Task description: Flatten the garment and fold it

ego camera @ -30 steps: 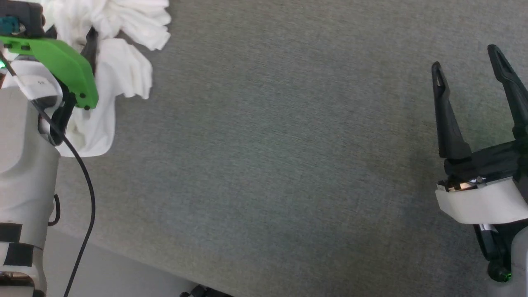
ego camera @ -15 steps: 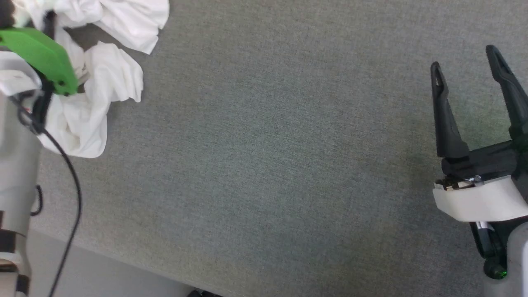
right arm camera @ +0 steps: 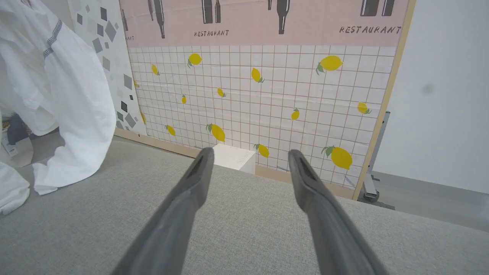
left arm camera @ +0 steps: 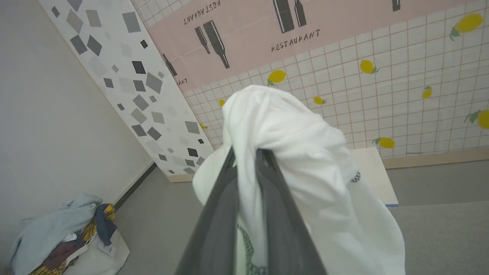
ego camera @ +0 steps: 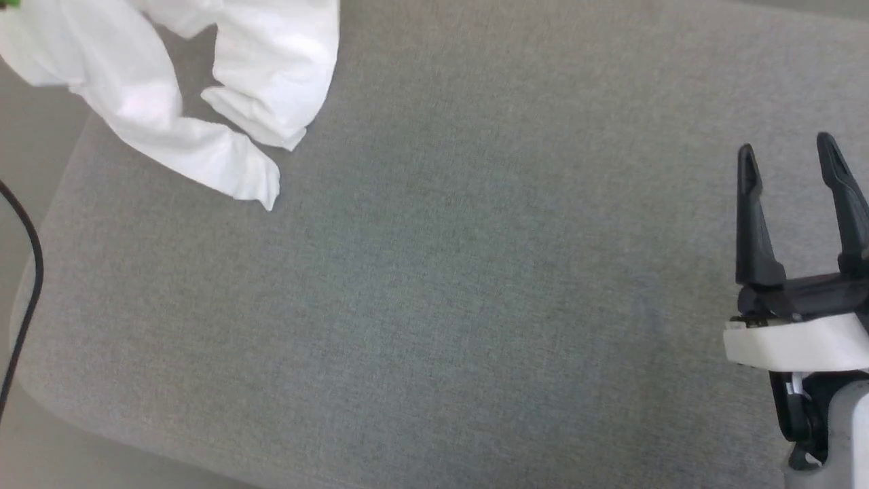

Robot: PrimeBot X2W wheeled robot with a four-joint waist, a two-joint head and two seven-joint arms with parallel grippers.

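The garment (ego camera: 204, 102), a white shirt with dark zigzag seams, hangs bunched at the top left of the head view, its lower folds trailing onto the grey cushioned surface (ego camera: 461, 305). In the left wrist view my left gripper (left arm camera: 246, 152) is shut on a fold of the garment (left arm camera: 298, 152), which drapes over and around the fingers, lifted off the surface. My right gripper (ego camera: 791, 159) stands open over the right side of the surface with nothing between its fingers (right arm camera: 191, 191). The right wrist view has the garment (right arm camera: 68, 95) hanging at far left.
A white box (right arm camera: 233, 157) stands behind the surface against a tiled wall with lemons. A heap of other clothes (left arm camera: 61, 236) lies on the floor at the left. A black cable (ego camera: 27, 272) hangs by the surface's left edge (ego camera: 47, 224).
My left gripper closed on the garment and rose with it, out of the head view. The garment now hangs stretched instead of lying crumpled. The head camera has shifted. My right gripper stays open.
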